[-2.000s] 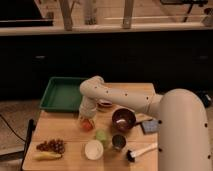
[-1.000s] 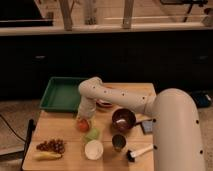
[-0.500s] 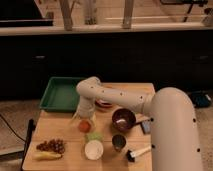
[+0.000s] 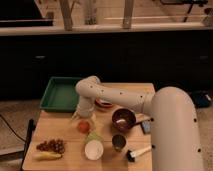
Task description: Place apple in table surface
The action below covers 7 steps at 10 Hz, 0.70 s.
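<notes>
apple [image 4: 83, 126] low over the left-middle of the table surface [image 4: 52, 129], directly under the gripper [image 4: 82, 118]. it looks to be on the wood. the white arm [image 4: 107, 95] comes in from the right, bends at an elbow near the green tray [image 4: 59, 93], and drops straight down on the fruit. the gripper has let go of the apple.

around the spot: grapes [image 4: 51, 145] and a banana [image 4: 47, 155] at the near left, well apart from the apple; a pale green thing [image 4: 93, 135] just beside it on the near right; a white cup [image 4: 93, 149] nearer than that; a dark bowl [image 4: 123, 119] to the right.

step in hand, as i read it: the set-down itself — the carry is done and the fruit is at its place on the bare wood.

next move, by judgement: lift straight up — no sideways drag. a round fruit may roll toward the green thing or the cup if nudged on the way out.
</notes>
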Each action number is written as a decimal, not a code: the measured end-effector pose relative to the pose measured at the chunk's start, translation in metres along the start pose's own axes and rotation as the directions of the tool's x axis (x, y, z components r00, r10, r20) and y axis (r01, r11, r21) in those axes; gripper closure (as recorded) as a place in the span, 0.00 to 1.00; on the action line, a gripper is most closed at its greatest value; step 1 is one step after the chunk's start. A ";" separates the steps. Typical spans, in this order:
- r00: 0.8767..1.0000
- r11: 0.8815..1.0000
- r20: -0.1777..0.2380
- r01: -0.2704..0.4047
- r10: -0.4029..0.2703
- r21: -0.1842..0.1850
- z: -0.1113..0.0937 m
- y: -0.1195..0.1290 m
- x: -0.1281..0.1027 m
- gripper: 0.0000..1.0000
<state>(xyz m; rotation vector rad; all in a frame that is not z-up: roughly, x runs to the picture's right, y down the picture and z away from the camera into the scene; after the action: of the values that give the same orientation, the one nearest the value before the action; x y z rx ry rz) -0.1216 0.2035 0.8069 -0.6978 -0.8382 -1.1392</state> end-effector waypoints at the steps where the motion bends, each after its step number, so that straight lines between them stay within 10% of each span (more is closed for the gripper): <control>1: 1.000 1.000 -0.003 -0.003 0.003 -0.001 -0.001 0.001 0.000 0.20; 7: 1.000 1.000 -0.013 -0.004 0.003 -0.005 -0.007 0.000 0.001 0.20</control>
<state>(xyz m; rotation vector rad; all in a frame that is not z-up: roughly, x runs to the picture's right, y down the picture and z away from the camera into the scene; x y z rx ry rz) -0.1200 0.1970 0.8043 -0.6948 -0.8233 -1.1418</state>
